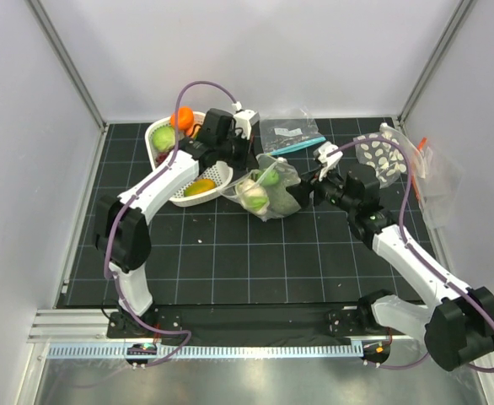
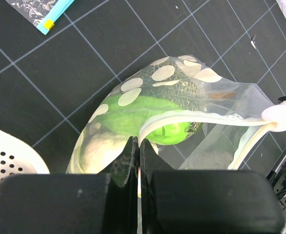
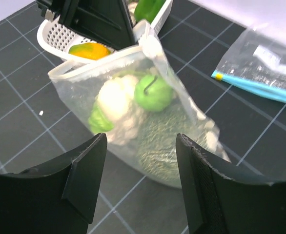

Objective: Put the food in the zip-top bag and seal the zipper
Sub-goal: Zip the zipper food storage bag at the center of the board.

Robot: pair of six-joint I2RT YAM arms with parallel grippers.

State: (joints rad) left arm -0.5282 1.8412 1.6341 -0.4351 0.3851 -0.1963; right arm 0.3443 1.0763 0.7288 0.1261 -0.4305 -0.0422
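The clear oval-printed zip-top bag (image 1: 268, 196), toy food (image 3: 118, 102) inside, lies near the black desk's (image 1: 230, 261) far edge beside a white perforated basket (image 1: 217, 175). The left claw (image 2: 138, 146) pinches its white zipper strip (image 2: 206, 117). The right claw (image 3: 140, 161), wide and empty, should probably grip that strip squarely before sliding.

White-and-black jointed arms (image 1: 158, 186), purple cables (image 1: 201, 83)

A robotics lab cell: white panel walls (image 1: 255, 51) on aluminium posts (image 1: 66, 61) enclose a bench (image 1: 230, 381) with a black gridded mat (image 1: 255, 261), two robot arms (image 1: 158, 190) bolted at its near edge.
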